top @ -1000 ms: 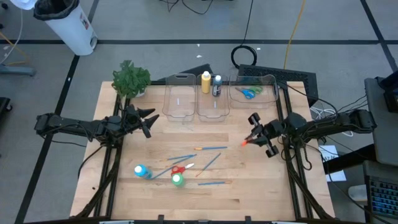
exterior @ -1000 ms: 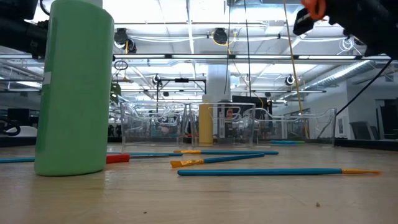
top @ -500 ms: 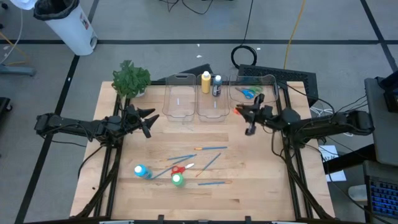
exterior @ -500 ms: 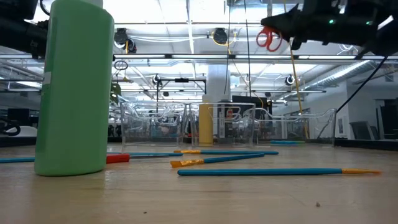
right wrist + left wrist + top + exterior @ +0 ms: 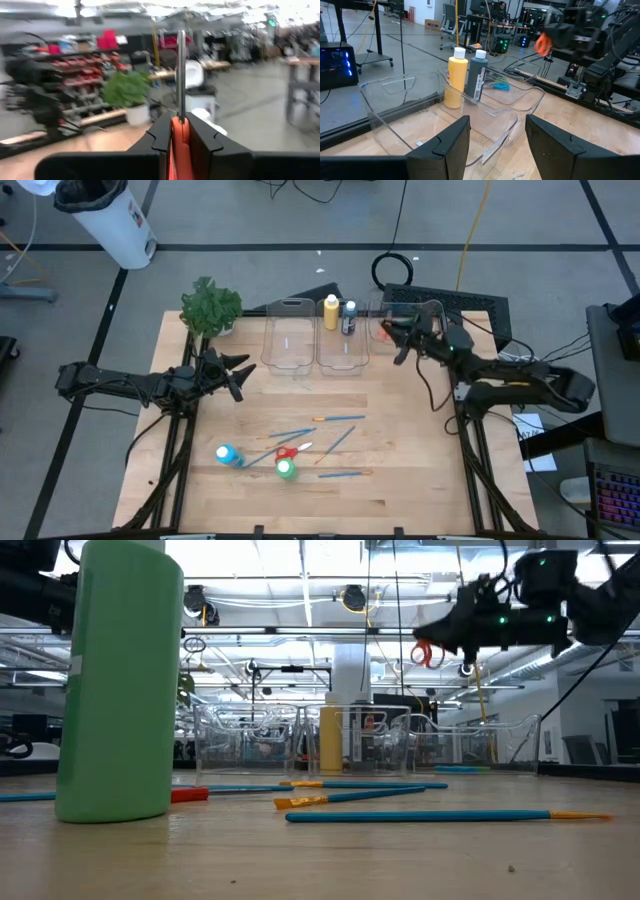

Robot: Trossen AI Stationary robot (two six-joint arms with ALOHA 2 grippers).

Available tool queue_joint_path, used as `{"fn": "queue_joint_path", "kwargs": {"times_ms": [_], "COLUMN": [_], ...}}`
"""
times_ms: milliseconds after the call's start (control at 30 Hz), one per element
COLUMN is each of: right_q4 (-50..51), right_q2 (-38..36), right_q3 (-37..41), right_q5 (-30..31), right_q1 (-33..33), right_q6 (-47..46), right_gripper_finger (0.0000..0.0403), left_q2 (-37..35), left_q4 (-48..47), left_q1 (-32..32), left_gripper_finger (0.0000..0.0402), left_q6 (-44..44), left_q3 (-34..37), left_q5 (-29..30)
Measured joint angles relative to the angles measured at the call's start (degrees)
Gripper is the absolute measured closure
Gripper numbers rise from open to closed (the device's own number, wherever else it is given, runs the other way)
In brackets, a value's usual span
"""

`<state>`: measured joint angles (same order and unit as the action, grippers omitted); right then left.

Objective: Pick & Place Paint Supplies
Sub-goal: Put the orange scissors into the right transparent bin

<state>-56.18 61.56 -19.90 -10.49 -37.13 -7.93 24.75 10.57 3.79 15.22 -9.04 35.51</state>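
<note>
Now right gripper (image 5: 392, 332) grips orange scissors (image 5: 428, 652) above bin rim (image 5: 440, 308).

High view straight down; low view table-level; both share paintbrushes (image 5: 335, 419).

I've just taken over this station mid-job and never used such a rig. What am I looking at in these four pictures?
Two dark robot arms work at a wooden table. One picture looks straight down, one looks level across the tabletop, and one sits on each wrist. The right pincer is shut on orange-handled scissors, held in the air by the rightmost clear bin, which already holds scissors. The left pincer waits open beside the plant. On the table lie blue paintbrushes, red-handled scissors, and a blue bottle and a green bottle. A yellow bottle and a dark bottle stand in the middle bin.
</note>
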Motion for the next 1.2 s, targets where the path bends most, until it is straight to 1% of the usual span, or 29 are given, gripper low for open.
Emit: {"fn": "queue_joint_path", "kwargs": {"times_ms": [133, 267, 500, 667, 833, 1000, 1200], "right_q4": [1.63, 1.67, 1.22, 2.03, 1.52, 1.18, 2.11], "right_q2": [2.54, 6.18, 11.86, 15.13, 18.59, 21.36, 24.34], "right_q3": [0.00, 0.00, 0.00, 0.00, 0.02, -0.45, -1.83], "right_q5": [0.40, 3.02, 3.65, 7.45, 7.58, 7.52, 7.38], "right_q1": [-4.34, -6.52, -10.84, -14.68, -17.99, -19.79, -19.93], "right_q6": [-0.12, 0.10, 1.10, 2.35, 1.28, 1.12, 1.10], "right_gripper_finger": [0.0382, 0.0382, 0.0382, 0.0381, 0.0380, 0.0377, 0.0369], "left_q2": [0.00, -0.02, 0.00, 0.00, -0.02, -0.02, -0.02], "left_q4": [0.02, 0.00, 0.00, 0.02, 0.00, 0.02, 0.00], "left_q1": [0.00, 0.00, 0.00, 0.00, 0.00, 0.00, 0.00], "left_gripper_finger": [0.0204, 0.0204, 0.0204, 0.0204, 0.0204, 0.0204, 0.0204], "left_q6": [0.00, 0.00, 0.00, 0.00, 0.00, 0.00, 0.00], "left_q3": [0.00, 0.00, 0.00, 0.00, 0.00, 0.00, 0.00], "left_q5": [0.00, 0.00, 0.00, 0.00, 0.00, 0.00, 0.00]}}
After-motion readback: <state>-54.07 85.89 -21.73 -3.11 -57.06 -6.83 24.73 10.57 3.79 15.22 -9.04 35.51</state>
